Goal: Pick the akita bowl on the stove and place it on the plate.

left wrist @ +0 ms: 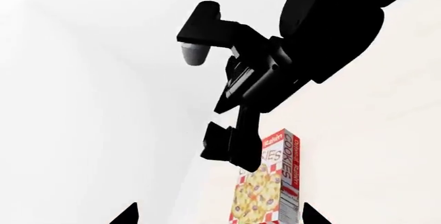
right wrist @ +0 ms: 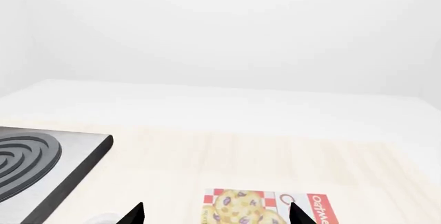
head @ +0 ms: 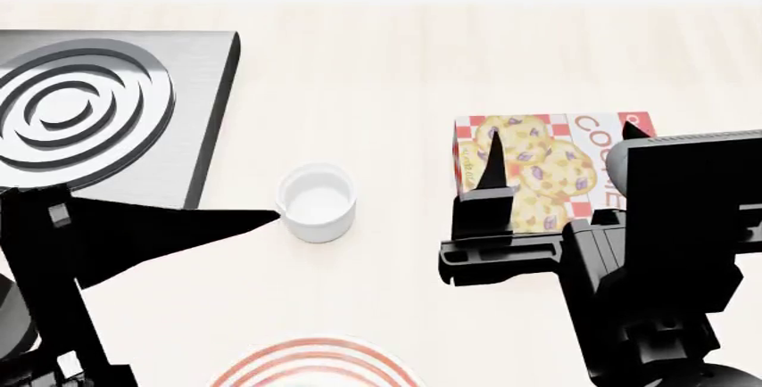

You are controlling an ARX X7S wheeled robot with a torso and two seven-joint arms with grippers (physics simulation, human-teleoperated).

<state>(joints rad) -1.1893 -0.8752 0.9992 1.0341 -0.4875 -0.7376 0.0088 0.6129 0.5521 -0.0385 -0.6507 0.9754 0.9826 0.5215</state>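
Observation:
The akita bowl is out of view in every frame. The stove lies at the table's far left, and the burner rings I can see are bare; it also shows in the right wrist view. Only the red-ringed rim of the plate shows, at the near edge of the head view. My left gripper points sideways, its tip just short of a plain white cup. It is open and holds nothing. My right gripper hangs over a cookie box, open and empty.
A cookie box lies flat at the right, under the right gripper, and shows too in the wrist views. The right arm crosses the left wrist view. The white cup stands between stove and box.

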